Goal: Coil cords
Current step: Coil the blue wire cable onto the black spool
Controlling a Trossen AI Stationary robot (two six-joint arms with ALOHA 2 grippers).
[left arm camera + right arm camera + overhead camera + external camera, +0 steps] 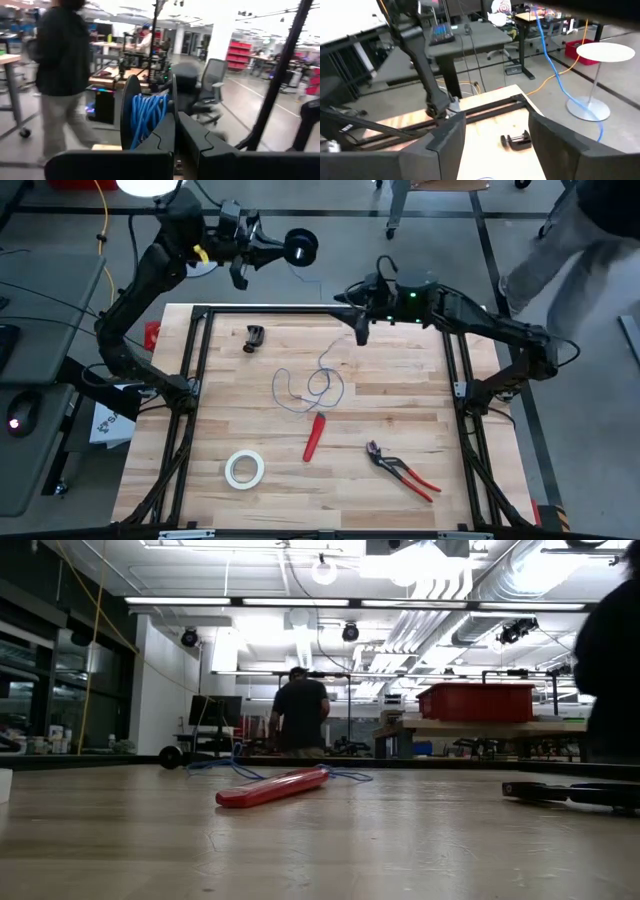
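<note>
My left gripper is raised beyond the table's far edge and is shut on a small black spool wound with blue wire. A thin strand trails from the spool toward the table. The rest of the blue-violet cord lies in loose loops on the middle of the wooden table; the low view shows it behind a red tool. My right gripper hangs over the table's far edge, open and level, its fingers wide apart with nothing between them. My left gripper pinches one flange of the spool between its two fingers, which come at it level. The spool is lifted clear of the table, its wound wire beside the fingers.
A black clamp lies at the far left of the table. A red-handled tool sits below the loops, red-handled pliers at near right, and a white tape roll at near left. A person walks past the far right corner.
</note>
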